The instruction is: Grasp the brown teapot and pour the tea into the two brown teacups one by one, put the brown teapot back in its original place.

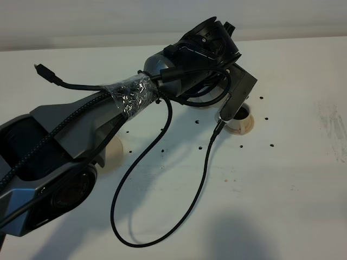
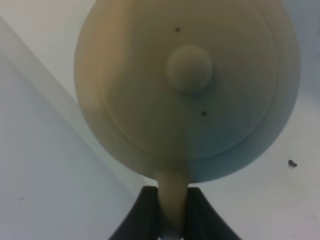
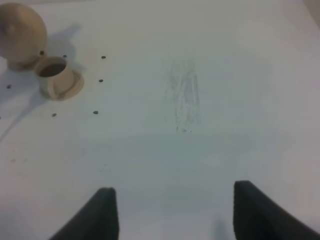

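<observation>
Brown teapot [image 2: 187,95] handle clamped in left end effector [image 2: 173,195].

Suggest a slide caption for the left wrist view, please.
Left fingers pinch the brown teapot by its handle, knobbed lid facing the camera.

Probably a lab, plain white tabletop [image 1: 293,206], cabled robot arm [image 1: 65,130]

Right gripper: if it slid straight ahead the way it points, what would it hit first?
Probably just the bare table, around the faint smudge; the teacup sits well off to one side.
</observation>
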### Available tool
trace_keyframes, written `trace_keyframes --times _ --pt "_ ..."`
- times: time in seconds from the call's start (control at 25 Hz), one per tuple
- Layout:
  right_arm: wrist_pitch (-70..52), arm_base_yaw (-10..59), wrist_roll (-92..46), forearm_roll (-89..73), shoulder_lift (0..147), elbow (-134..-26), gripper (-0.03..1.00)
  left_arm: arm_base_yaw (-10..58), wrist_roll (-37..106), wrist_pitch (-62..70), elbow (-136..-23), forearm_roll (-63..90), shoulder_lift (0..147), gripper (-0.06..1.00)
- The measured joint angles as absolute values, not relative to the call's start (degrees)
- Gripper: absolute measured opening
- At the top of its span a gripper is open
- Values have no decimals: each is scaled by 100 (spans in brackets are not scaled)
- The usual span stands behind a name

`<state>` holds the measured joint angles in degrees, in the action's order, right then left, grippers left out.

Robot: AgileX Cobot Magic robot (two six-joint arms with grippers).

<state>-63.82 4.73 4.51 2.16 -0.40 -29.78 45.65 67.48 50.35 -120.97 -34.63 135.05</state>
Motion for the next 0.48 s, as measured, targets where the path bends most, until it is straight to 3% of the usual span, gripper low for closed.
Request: trace_keyframes --times 0.48 --pt "-6382 473 451 216 -40 -2978 49 4551 6353 5250 -12097 -3217 13505 1"
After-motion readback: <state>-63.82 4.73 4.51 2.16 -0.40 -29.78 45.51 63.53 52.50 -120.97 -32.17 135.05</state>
